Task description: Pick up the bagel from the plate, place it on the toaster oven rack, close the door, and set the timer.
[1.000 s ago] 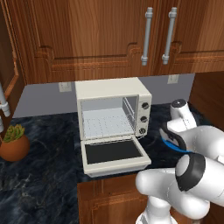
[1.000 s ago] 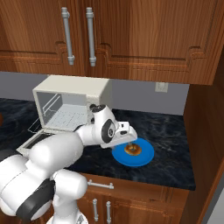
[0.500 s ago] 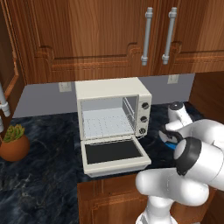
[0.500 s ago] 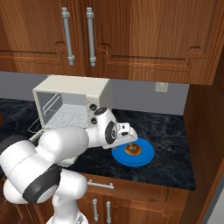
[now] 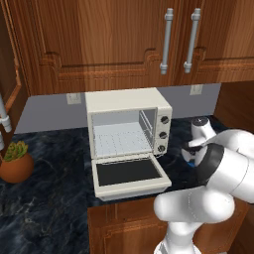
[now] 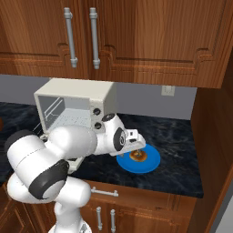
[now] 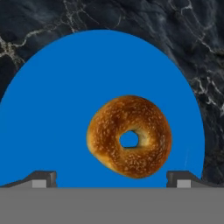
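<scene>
Dark marble counter carries the plate with the bagel lying flat on it – the gripper hovers above, fingers spread wide and holding nothing, so an off-center descent could probably push the bagel aside instead of catching it.

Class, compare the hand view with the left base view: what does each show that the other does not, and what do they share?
Hand view alone: the small golden-brown seeded bagel lying flat on the flat round bright blue plate, with the open tool hovering above it, one fingertip on either side.

Left base view alone: the cream-white boxy toaster oven, its glass-panelled door folded down open, the pale grey wire rack bare inside, a potted plant and the wooden cabinets.

Both: the dark marbled countertop.
</scene>
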Robot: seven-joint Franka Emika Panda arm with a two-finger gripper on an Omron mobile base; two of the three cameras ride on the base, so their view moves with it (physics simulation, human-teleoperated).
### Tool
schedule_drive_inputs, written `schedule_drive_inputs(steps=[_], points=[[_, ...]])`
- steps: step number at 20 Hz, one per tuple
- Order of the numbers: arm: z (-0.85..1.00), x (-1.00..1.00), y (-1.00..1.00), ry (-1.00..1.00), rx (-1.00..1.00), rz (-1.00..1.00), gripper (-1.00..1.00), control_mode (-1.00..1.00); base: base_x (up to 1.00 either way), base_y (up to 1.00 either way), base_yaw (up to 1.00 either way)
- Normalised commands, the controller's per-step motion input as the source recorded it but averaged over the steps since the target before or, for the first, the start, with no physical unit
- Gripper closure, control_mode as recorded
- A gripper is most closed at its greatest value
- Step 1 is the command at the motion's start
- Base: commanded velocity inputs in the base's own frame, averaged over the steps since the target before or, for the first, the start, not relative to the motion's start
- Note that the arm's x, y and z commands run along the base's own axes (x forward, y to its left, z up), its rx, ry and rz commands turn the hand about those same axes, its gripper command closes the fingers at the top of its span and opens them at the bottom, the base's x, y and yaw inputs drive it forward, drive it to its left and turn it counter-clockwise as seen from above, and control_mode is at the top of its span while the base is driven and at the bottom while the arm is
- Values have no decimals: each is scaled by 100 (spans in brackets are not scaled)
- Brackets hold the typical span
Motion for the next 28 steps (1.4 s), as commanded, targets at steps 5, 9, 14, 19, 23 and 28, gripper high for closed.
schedule_drive_inputs(steps=[5,9,14,19,23,28], points=[[-12,6,-11,0,0,0,-100,-100,0,0,0],[-7,8,-5,0,0,0,-100,-100,0,0,0],[-10,8,-4,0,0,0,-100,-100,0,0,0],[-15,9,-3,0,0,0,-100,-100,0,0,0],[-21,9,-4,0,0,0,-100,-100,0,0,0],[-23,11,-4,0,0,0,-100,-100,0,0,0]])
